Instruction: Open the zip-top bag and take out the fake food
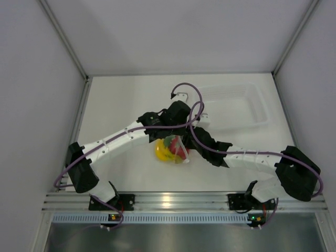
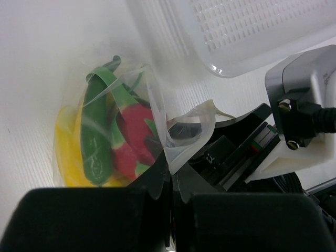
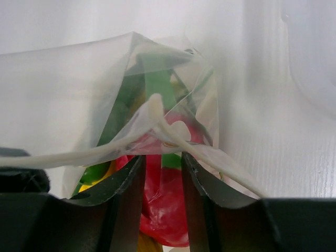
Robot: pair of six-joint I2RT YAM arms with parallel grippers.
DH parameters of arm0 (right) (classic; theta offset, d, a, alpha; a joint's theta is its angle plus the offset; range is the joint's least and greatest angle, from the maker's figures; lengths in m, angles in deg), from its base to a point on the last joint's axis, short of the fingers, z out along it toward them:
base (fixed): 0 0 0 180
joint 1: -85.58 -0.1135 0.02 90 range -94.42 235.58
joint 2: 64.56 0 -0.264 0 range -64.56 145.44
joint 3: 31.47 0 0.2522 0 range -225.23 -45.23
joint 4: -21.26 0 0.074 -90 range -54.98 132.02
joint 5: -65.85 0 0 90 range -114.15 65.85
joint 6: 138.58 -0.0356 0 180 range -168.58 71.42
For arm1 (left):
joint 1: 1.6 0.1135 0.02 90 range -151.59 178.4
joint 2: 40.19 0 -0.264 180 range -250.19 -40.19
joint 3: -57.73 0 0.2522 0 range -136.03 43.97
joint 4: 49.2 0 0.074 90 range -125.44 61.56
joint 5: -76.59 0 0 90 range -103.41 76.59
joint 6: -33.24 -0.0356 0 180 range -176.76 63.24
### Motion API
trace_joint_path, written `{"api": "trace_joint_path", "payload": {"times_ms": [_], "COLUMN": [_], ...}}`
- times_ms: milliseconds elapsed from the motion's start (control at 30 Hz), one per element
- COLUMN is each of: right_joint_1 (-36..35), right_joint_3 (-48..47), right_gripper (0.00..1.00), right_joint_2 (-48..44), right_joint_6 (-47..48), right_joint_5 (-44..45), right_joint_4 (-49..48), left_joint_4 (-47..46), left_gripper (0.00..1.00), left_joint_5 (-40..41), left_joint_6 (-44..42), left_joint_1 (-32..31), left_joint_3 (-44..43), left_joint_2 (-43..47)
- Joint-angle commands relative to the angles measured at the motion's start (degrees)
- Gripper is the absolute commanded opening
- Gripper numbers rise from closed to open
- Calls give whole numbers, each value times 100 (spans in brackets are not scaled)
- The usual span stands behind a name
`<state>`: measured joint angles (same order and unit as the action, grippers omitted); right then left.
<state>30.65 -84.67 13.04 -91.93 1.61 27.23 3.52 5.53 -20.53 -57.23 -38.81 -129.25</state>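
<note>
The zip-top bag [image 1: 172, 149] lies mid-table with the fake food inside. In the left wrist view I see the yellow banana [image 2: 65, 152], the green piece [image 2: 94, 136] and the red fruit [image 2: 134, 126] through the clear plastic [image 2: 189, 123]. My left gripper [image 2: 175, 184] is shut on a lip of the bag's mouth; from above it [image 1: 176, 135] is over the bag's far side. My right gripper [image 3: 163, 163] has a narrow gap between its jaws. The zip strip [image 3: 152, 107] lies across its tips, and the red fruit [image 3: 165, 210] shows between them. From above it [image 1: 190, 148] is at the bag's far side too.
The rigid clear tray [image 1: 257, 105] stands at the back right, close behind both grippers, and shows in the left wrist view [image 2: 252, 31]. The two arms meet over the bag, and the right arm's housing [image 2: 294, 115] is close to my left fingers. Grey walls enclose the table.
</note>
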Motion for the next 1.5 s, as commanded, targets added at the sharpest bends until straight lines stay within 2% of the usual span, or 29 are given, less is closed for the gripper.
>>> {"api": "trace_joint_path", "payload": {"times_ms": [0, 133, 333, 567, 633, 733, 933, 1100, 1467], "right_joint_1": [80, 80, 97, 106, 123, 159, 247, 247, 255], "right_joint_3": [-125, -11, 24, 147, 217, 305, 604, 639, 710], "right_gripper": [34, 33, 39, 38, 31, 31, 20, 1, 0], "right_joint_2": [176, 159, 325, 519, 528, 528, 396, 264, -43], "right_joint_6": [-94, -199, -86, -138, -138, -165, -244, -121, 160], "right_joint_5": [-97, -194, -168, -211, -308, -527, -800, -809, -792], "right_joint_4": [-407, -329, -170, -258, -354, -503, -926, -926, -874], "left_joint_4": [-328, -328, -328, -319, -319, -319, -319, -328, -328], "left_gripper": [0, 0, 0, 0, 0, 0, 0, 0, 0], "left_joint_5": [74, 294, 338, 426, 435, 444, 479, 488, 550], "left_joint_6": [-28, 16, 33, -10, -19, -19, -37, -28, -54], "left_joint_1": [-44, -44, -35, -35, -44, -35, -26, -26, -35], "left_joint_3": [95, 183, 201, 236, 228, 228, 210, 192, 228], "left_joint_2": [336, 345, 284, 231, 205, 178, 143, 134, 134]}}
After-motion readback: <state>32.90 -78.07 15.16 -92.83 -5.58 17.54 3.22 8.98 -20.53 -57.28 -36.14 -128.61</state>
